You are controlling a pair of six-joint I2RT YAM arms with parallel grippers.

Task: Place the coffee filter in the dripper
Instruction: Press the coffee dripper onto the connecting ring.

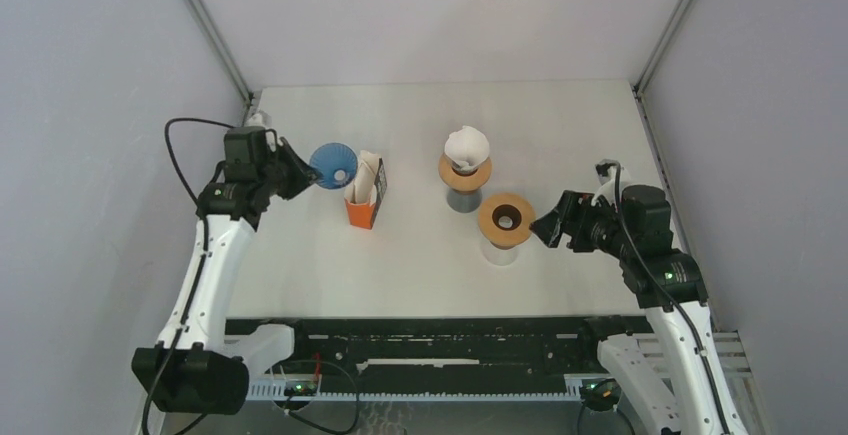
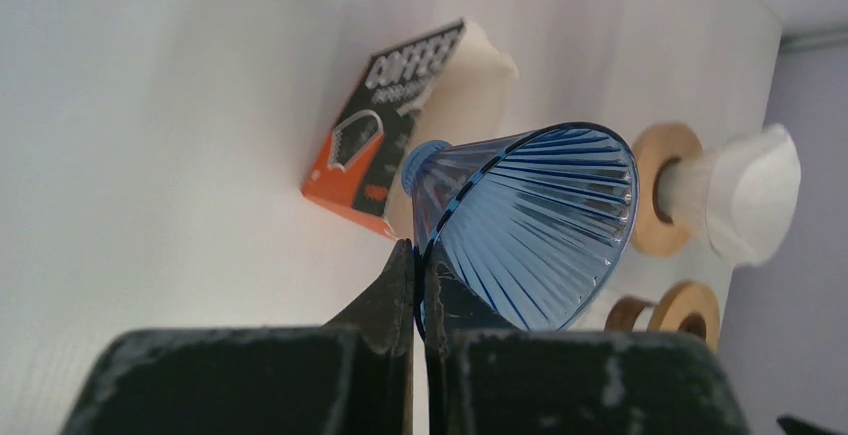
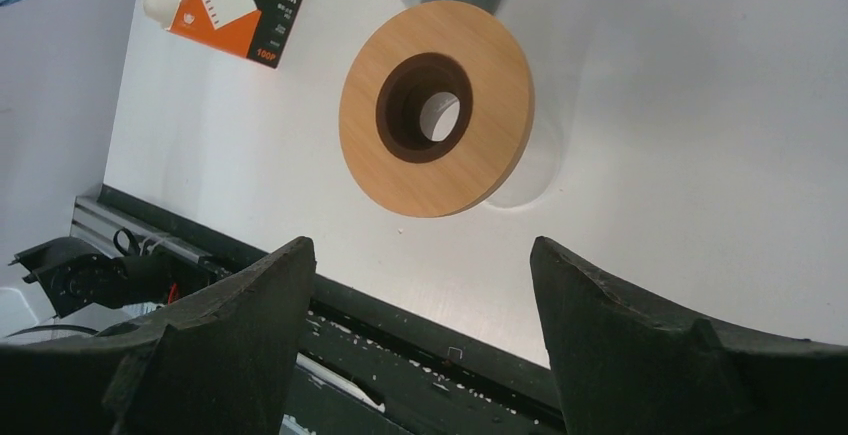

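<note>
The blue ribbed dripper (image 1: pixel 332 163) hangs above the table at the left, its wide mouth facing up. My left gripper (image 1: pixel 303 177) is shut on its rim; in the left wrist view the fingers (image 2: pixel 395 290) pinch the dripper (image 2: pixel 540 225) wall. A white paper coffee filter (image 1: pixel 466 142) sits on a wooden ring stand (image 1: pixel 465 173) mid-table, also seen in the left wrist view as filter (image 2: pixel 745 190). My right gripper (image 1: pixel 548 227) is open beside a second, bare wooden ring stand (image 1: pixel 505 215), holding nothing. In its wrist view the right gripper (image 3: pixel 422 247) faces that stand (image 3: pixel 435 107).
An orange and black coffee filter box (image 1: pixel 365 195) with white filters sticking out stands just right of the dripper, also seen as box (image 2: pixel 385 135) and box (image 3: pixel 235 5). A black rail (image 1: pixel 420 340) runs along the table's near edge. Grey walls close in both sides.
</note>
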